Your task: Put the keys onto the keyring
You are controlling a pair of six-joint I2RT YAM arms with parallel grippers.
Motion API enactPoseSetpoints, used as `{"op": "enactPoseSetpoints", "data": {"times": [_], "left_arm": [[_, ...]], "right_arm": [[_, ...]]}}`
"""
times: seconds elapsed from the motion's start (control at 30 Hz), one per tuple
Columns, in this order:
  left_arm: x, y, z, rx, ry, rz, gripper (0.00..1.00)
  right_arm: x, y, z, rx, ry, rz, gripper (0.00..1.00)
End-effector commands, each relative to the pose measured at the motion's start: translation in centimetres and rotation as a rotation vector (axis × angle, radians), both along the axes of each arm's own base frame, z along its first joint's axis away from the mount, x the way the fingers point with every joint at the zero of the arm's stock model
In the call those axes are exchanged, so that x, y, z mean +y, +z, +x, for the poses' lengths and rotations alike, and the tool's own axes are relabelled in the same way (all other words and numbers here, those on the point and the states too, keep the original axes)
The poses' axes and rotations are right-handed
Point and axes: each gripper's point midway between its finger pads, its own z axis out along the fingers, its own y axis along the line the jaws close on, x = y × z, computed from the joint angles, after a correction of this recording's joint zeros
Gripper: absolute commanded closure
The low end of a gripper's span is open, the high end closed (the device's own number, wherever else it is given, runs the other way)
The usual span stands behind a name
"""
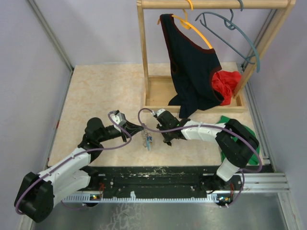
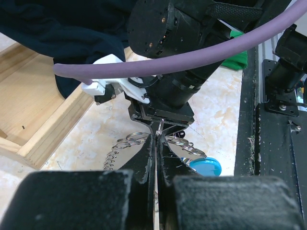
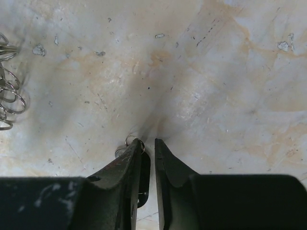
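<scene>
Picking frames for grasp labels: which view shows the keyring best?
Left wrist: the keyring sits close, wire loops and light-blue section sharp, at the shut left gripper. Top external shows a tiny tangle between the arms; right wrist catches a few loops at its left edge.

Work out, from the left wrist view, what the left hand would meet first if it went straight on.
Probably the right hand: its black body sits just beyond the shut left hand and the keyring pinched in it, though depth is unclear.
</scene>
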Motion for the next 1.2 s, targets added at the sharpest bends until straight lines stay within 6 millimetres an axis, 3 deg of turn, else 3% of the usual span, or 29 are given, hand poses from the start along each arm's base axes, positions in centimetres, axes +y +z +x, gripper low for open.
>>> {"op": "enactPoseSetpoints", "data": {"times": [0.0, 0.2, 0.4, 0.73, 1.17], "left_arm": [[0.1, 0.9, 0.0, -0.051, 0.004, -0.016, 0.99], [0.0, 0.9, 0.0, -0.047, 0.003, -0.015, 0.99], [0.0, 0.9, -0.1, -0.048, 0.0, -0.017, 0.99], [0.0, 0.9, -0.1, -0.051, -0.003, -0.017, 0.99], [0.0, 0.9, -0.1, -0.049, -0.008, -0.016, 0.99]], "right_arm": [[1.5, 1.9, 1.4, -0.049, 0.002, 0.071, 0.79], [1.9, 4.5, 1.1, -0.086, 0.046, 0.155, 0.69], [1.6, 5.5, 0.9, -0.071, 0.081, 0.249, 0.67], [2.0, 4.1, -0.3, 0.013, 0.164, 0.286, 0.7], [2.1, 2.1, -0.4, 0.046, 0.176, 0.261, 0.76]]}}
